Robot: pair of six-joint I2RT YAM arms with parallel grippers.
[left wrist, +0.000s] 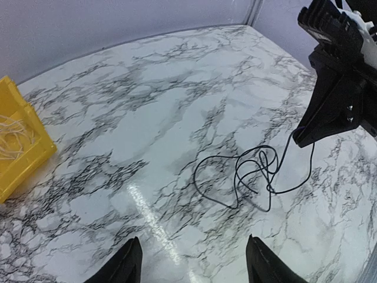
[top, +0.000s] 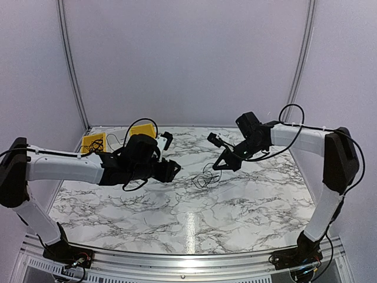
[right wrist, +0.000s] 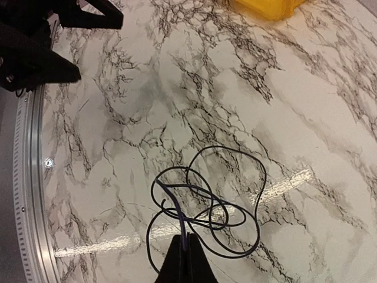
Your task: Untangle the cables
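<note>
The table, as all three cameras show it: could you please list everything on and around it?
black cable: one loose tangle, black, middle of the table, one strand lifted at the right pincer
yellow bins: two, yellow, far left corner of the table
pale strands: count unclear, whitish, inside a yellow bin
table: one, white marble with grey veins, under everything
walls: pale, around the table
arms: two, white and black, left arm and right arm reaching towards the middle
left pincer: one, black, open, above the table, holding nothing
right pincer: one, black, shut on the black cable
</note>
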